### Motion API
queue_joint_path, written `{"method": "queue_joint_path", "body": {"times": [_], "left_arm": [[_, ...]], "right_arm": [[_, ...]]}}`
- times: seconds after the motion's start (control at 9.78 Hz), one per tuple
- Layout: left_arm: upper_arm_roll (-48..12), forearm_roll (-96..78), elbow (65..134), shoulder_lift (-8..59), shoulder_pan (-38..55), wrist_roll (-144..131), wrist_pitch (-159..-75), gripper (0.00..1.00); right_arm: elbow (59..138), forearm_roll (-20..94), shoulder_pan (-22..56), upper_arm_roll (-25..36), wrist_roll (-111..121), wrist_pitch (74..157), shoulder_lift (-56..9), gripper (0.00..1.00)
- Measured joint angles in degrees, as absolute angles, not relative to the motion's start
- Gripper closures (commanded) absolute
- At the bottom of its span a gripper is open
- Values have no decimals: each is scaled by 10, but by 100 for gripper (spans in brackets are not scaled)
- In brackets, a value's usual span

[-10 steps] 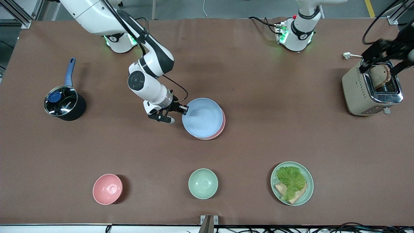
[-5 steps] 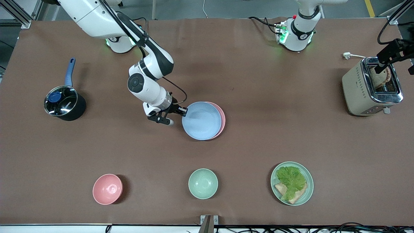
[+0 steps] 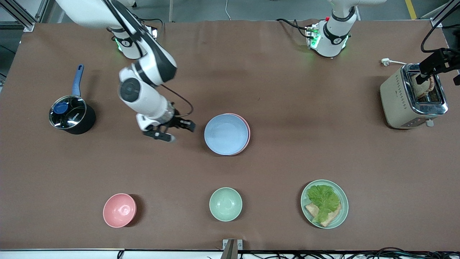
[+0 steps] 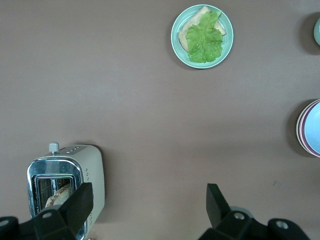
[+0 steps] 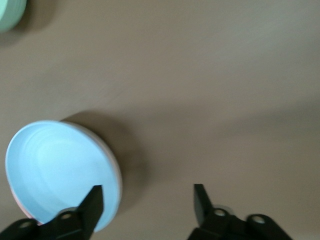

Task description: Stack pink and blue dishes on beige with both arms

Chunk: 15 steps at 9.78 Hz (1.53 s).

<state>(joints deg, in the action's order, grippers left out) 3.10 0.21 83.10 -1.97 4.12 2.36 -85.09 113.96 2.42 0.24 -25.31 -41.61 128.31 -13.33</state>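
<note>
The counter [image 3: 287,154] carries the same layout as half a second ago, with two exceptions: the blue plate has shifted slightly, more squarely onto the pink plate, and the right arm [image 3: 143,86] has pulled back toward its own end of the counter. The right hand [image 3: 171,131], which was at the rim of the blue plate, now hangs over bare counter, apart from the stack, with its fingers spread wide and nothing between them. The right wrist view confirms this: both fingers are open and the blue plate sits clear of them.

The blue plate [image 3: 225,134] lies beside the right hand, toward the left arm's end of the counter. It rests on the pink plate [image 3: 246,133], of which only a thin crescent shows past the blue rim. In the left wrist view a pale edge shows under the pink rim at the stack [image 4: 310,128]; whether this is the beige plate cannot be told for certain, and no beige plate is visible anywhere else on the counter.

Judgement: the release marks the blue plate as placed, and the stack looks complete or nearly so. The blue plate sits slightly off-centre on the pink plate.

The left hand [image 4: 145,207] waits high over the toaster [image 3: 413,97], fingers wide and empty. A slice of bread [image 3: 424,84] stands in the toaster slot.
</note>
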Motion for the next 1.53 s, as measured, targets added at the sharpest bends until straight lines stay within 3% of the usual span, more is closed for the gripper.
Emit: {"method": "queue_joint_path", "body": {"times": [0.31, 0.51, 0.82, 1.12, 1.53], "left_arm": [[29, 2, 833, -19, 40, 22, -849, 0], [28, 2, 833, -19, 39, 6, -847, 0], [29, 2, 834, -20, 36, 0, -842, 0], [28, -9, 836, -20, 36, 0, -841, 0], [28, -10, 838, -20, 36, 0, -841, 0]], "right_arm": [[1117, 0, -9, -131, -308, 1160, -16, 0], [1084, 0, -10, -54, -216, 1098, 10, 0], [960, 0, -11, 45, -81, 925, 19, 0], [857, 0, -11, 72, -63, 845, 22, 0], [853, 1, -10, 72, -62, 844, 13, 0]]}}
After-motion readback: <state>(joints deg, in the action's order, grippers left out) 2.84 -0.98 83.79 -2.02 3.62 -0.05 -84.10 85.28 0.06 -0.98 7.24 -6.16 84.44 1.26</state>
